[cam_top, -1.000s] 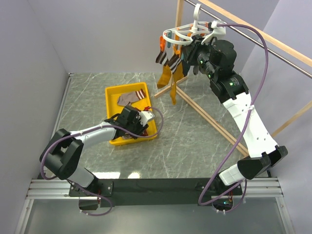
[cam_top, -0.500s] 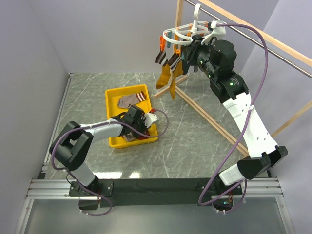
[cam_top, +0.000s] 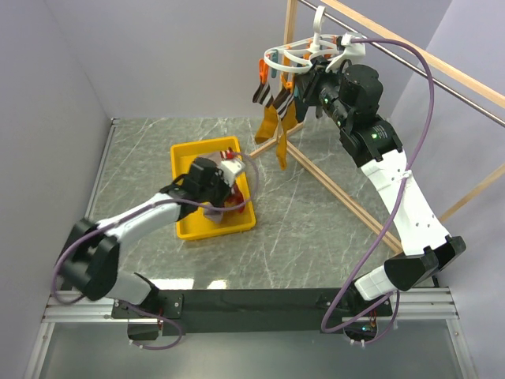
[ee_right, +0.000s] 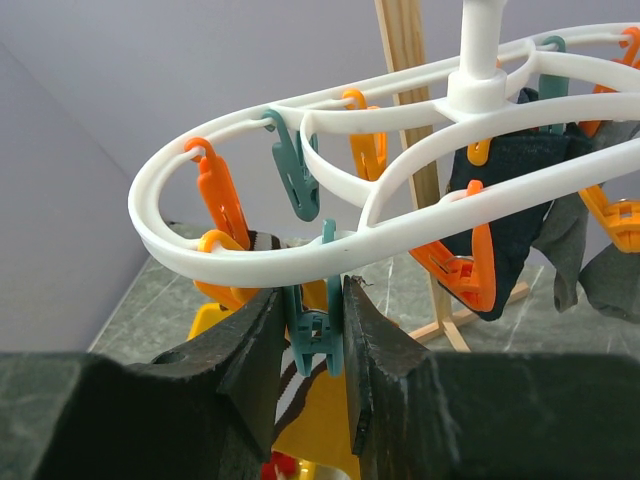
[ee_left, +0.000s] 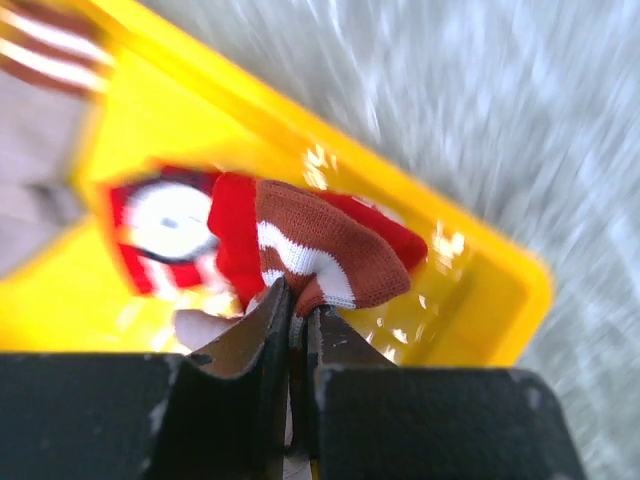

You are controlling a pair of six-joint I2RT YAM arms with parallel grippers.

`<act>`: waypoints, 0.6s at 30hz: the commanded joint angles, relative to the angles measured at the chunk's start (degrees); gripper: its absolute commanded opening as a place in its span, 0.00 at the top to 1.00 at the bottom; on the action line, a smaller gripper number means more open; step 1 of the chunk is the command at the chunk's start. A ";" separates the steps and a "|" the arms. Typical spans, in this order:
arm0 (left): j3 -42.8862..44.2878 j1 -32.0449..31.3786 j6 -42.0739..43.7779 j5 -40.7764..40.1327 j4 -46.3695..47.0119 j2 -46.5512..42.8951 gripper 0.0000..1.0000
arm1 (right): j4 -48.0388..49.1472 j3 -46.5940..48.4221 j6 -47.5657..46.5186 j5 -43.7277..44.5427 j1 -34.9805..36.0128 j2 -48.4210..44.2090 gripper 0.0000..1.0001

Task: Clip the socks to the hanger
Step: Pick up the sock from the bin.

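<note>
On the left, my left gripper (ee_left: pixel 297 305) is down in the yellow tray (ee_left: pixel 500 300). Its jaws are pinched tight on the edge of a grey sock (ee_left: pixel 320 240) with a brown and white striped cuff. A grey sock (ee_left: pixel 40 140) with a striped cuff lies further along the tray. To the right, the white hanger (ee_right: pixel 475 90) hangs from the rod of a wooden frame (cam_top: pixel 293 20), with a mustard sock (cam_top: pixel 272 122) and a dark sock (ee_right: pixel 510 190) clipped on. My right gripper (ee_right: pixel 310 300) is up at its rim, clamped on a teal clip (ee_right: pixel 318 335).
</note>
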 commanded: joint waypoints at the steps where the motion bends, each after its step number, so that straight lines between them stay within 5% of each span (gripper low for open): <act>1: -0.46 1.80 -7.99 -0.19 6.91 -9.15 0.99 | 2.72 0.85 0.39 -0.16 -0.36 -1.74 1.00; 6: 0.06 2.60 -13.36 -2.12 5.43 -14.79 0.99 | 2.82 1.02 1.18 -0.43 -0.36 -1.65 1.00; 14: -1.52 3.12 -14.59 -11.60 -1.61 -13.65 0.99 | 2.73 0.24 1.71 -0.52 -0.36 -2.09 1.00; 18: -3.97 3.21 -14.16 -9.43 -2.06 -10.67 0.99 | 2.90 -0.82 1.80 -0.43 -0.36 -2.62 1.00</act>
